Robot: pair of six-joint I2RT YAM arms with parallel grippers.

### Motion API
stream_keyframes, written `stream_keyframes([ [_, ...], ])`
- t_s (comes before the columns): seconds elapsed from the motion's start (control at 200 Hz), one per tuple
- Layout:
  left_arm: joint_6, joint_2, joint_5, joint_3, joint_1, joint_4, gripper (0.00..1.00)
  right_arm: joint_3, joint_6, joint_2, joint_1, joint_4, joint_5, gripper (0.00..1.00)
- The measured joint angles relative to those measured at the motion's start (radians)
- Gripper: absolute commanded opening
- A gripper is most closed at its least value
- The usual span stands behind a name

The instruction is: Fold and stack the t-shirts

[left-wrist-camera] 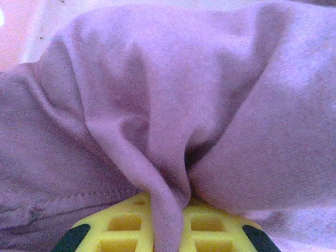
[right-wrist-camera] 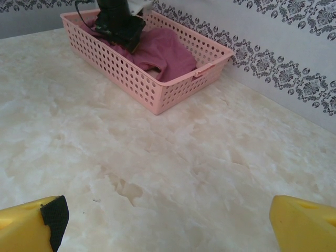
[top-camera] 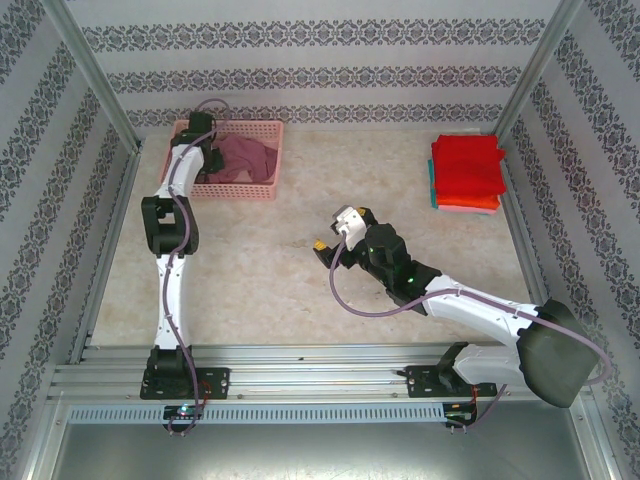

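I'm holding my L gripper (top-camera: 205,135) down inside the pink basket (top-camera: 272,188) at the far-left of the table (top-camera: 260,280). I'm pinching a raised fold of the maroon tee (top-camera: 245,158) btwn the yellow fingers (left-wrist-camera: 126,231): jaws drawn together on the cloth, w/ the fold running down through the gap. The rest of the tee is lying bunched in the basket. My R gripper (top-camera: 325,245) is hovering over bare table near the middle, jaws standing wide apart, nothing btwn them. The folded stack (top-camera: 467,170), red on top w/ orange & teal edges showing under it, is sitting far-right, well apart from both arms.
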Motion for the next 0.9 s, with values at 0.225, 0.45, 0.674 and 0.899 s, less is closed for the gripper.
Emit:
stream_keyframes([
  [0.225, -0.006, -0.002, 0.002, 0.000, 0.079, -0.015, 0.11, 0.000, 0.011, 0.008, 0.000, -0.008, 0.000, 0.98],
  [0.45, -0.023, -0.008, 0.000, 0.000, 0.158, -0.031, 0.07, 0.000, 0.026, 0.023, 0.000, -0.010, 0.004, 0.98],
  [0.674, -0.027, -0.018, -0.001, -0.002, 0.179, -0.042, 0.00, 0.000, 0.037, 0.043, 0.006, -0.014, 0.003, 0.98],
  [0.899, -0.044, -0.092, 0.008, -0.053, 0.177, -0.047, 0.00, 0.000, 0.045, 0.043, 0.006, -0.014, 0.003, 0.98],
])
